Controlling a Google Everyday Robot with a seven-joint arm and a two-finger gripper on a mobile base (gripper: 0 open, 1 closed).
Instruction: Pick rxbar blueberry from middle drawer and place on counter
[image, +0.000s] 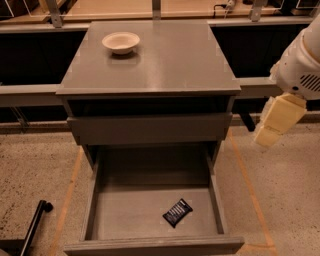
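Note:
The rxbar blueberry (177, 212), a small dark wrapper with pale lines, lies flat at an angle on the floor of the open middle drawer (95, 200), near its front right. The counter (160, 65) is the grey top of the cabinet above. My gripper (277, 120), cream-coloured under a white arm, hangs at the right edge of the view. It is beside the cabinet, at about the height of the closed drawer front, well above and to the right of the bar. It holds nothing that I can see.
A cream bowl (121, 42) sits on the counter's back left. The closed upper drawer front (150, 127) overhangs the back of the open drawer. A black pole (35, 225) lies on the speckled floor at lower left. Railings run behind the cabinet.

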